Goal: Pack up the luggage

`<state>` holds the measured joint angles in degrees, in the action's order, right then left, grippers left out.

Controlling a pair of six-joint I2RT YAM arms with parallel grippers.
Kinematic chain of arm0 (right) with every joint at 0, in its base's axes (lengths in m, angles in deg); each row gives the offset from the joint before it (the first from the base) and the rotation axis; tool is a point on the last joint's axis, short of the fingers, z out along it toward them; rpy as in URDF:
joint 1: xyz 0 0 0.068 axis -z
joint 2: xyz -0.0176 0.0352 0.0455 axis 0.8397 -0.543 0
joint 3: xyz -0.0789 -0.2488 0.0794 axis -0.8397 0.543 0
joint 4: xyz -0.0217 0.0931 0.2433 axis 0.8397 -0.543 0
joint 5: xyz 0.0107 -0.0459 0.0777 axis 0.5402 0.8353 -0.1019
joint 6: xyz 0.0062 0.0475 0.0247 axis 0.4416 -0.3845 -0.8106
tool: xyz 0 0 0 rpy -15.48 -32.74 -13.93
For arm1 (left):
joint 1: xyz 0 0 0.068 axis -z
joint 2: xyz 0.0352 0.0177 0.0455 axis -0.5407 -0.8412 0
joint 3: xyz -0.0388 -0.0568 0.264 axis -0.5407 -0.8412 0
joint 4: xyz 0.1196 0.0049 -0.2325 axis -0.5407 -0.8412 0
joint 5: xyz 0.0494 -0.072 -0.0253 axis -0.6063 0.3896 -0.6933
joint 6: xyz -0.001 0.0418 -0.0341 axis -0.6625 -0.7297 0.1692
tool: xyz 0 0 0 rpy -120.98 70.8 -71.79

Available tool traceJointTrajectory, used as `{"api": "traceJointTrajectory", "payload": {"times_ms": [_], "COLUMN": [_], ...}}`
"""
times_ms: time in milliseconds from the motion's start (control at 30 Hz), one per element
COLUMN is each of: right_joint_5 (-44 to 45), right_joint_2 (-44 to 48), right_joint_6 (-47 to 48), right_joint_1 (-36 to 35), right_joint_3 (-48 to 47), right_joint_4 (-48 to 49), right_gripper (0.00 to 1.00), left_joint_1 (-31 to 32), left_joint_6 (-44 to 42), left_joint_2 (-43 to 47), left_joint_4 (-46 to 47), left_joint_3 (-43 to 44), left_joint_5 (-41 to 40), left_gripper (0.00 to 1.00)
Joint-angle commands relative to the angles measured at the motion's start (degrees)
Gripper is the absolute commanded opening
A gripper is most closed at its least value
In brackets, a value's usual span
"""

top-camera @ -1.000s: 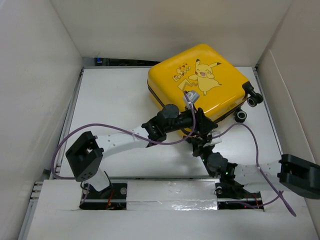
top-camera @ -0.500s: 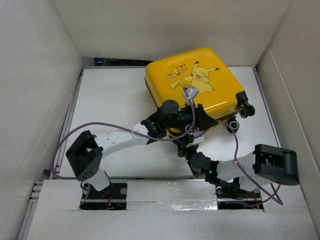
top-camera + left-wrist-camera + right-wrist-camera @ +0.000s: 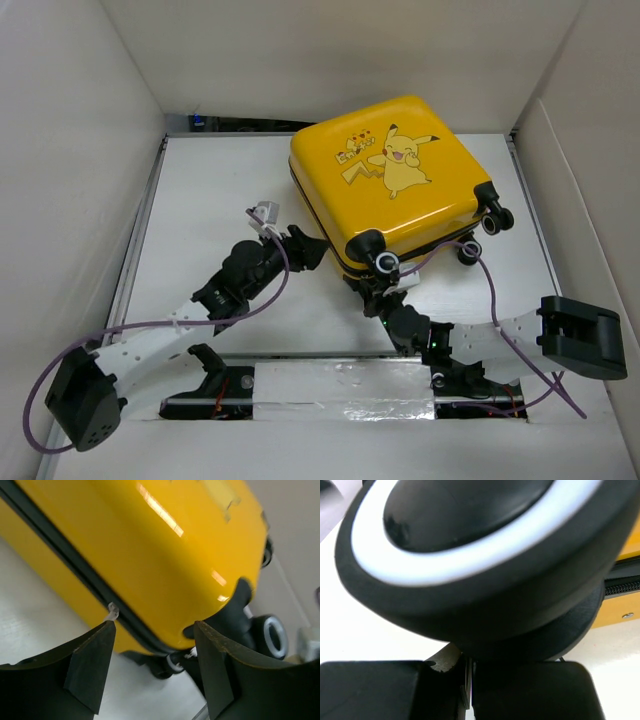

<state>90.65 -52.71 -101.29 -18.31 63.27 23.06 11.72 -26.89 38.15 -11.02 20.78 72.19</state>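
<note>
Low in the left wrist view my left gripper [image 3: 152,630] gapes empty, my right gripper [image 3: 470,680] is pinched together under a black wheel [image 3: 470,545], and the luggage [image 3: 390,175] lies closed, print up, upper centre of the overhead view, so I judge packing nearly done.

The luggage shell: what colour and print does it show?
Yellow luggage with a Pikachu cartoon; top external view shows it best.

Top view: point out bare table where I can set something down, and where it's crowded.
Free: the far-left table between the left rail and the luggage; also the strip right of its wheels. Crowded: the luggage's near corner, where the left end effector and right end effector sit.
</note>
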Motion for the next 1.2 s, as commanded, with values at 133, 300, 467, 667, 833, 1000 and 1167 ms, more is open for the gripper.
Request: {"api": "traceJointTrajectory", "payload": {"times_ms": [133, 300, 467, 667, 833, 1000, 1167], "right_joint_5": [-1.1, -4.0, -5.4, -4.1, -8.4, -10.9, -13.2], "right_joint_2": [0.3, -2.4, -10.0, -17.9, -20.4, -21.6, -12.0], "right_joint_6": [-1.3, -0.3, 3.6, 11.9, 6.3, 3.2, -1.4], "right_joint_1": [-0.9, -2.1, -5.2, -5.0, -0.6, 1.0, -0.8], "right_joint_3": [-2.2, -3.5, -8.5, -13.1, -15.0, -13.3, -14.8], "right_joint_4": [3.2, 4.2, 8.8, 21.3, 22.1, 24.5, 5.3], "right_gripper": [0.00, 0.00, 0.00, 0.00, 0.00, 0.34, 0.78], "left_joint_1": [-0.7, 1.7, 2.8, 2.8, 2.8, -0.4, -1.6], "left_joint_6": [-1.2, -0.4, 0.7, 1.8, 0.2, 0.2, -1.9], "left_joint_2": [-12.8, -20.1, -26.3, -27.0, -22.2, -15.0, -2.7], "left_joint_4": [11.0, 15.5, 16.5, 15.5, 11.4, 9.6, 4.4], "left_joint_3": [3.1, 8.0, 13.3, 14.8, 13.4, 7.5, -2.1], "left_joint_5": [15.2, 19.4, 22.2, 24.2, 21.4, 17.6, 5.2], "left_gripper": [0.72, 0.75, 0.74, 0.71, 0.72, 0.73, 0.69]}}
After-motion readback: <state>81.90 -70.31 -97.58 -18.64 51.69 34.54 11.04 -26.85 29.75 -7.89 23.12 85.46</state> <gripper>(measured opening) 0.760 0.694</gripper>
